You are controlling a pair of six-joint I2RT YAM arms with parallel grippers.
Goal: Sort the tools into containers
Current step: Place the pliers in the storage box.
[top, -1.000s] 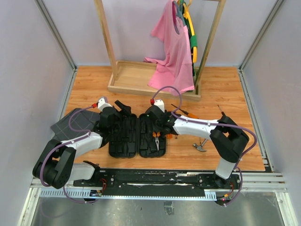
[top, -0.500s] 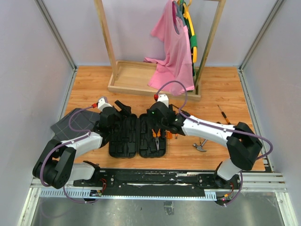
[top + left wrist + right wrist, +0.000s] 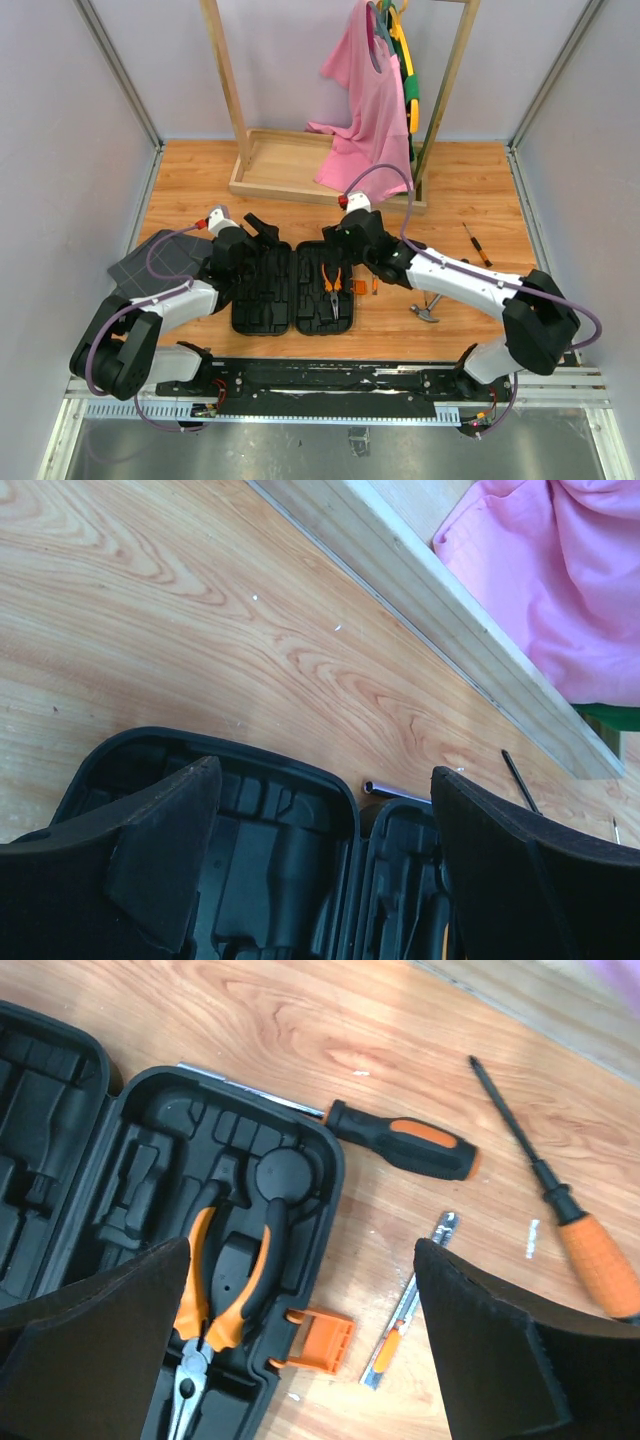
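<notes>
Tool case (image 3: 292, 288) is lying open flat toward the near edge of the table (image 3: 200, 180), both halves facing up. Pliers (image 3: 225, 1290) are sitting in a moulded slot of the right half; the other slots in view are showing empty. Short screwdriver (image 3: 400, 1145) is lying just beyond the case, its shaft running along the far rim, touching or nearly touching it. Thin flat tool (image 3: 400, 1330) is lying just beside the orange latch (image 3: 322, 1338). Longer screwdriver (image 3: 560, 1210) is lying further right. Hammer (image 3: 425, 310) and a small screwdriver (image 3: 475, 243) are sitting well apart to the right.

Right gripper (image 3: 300, 1250) is hovering over the case's right rim, jaws spread wide, carrying nothing. Left gripper (image 3: 325, 770) is hanging over the left half's far edge, also wide and empty.

Most of the sort is looking undone. Risks:
- **Short screwdriver:** a finger going for it could be catching the rim and shoving the case, since nothing is pinning the case down.
- **Thin flat tool:** it is lying flat on the wood, so a pinch could be slipping off or snagging the latch.
- **Pliers:** a low pass could be knocking them out of their slot.
</notes>
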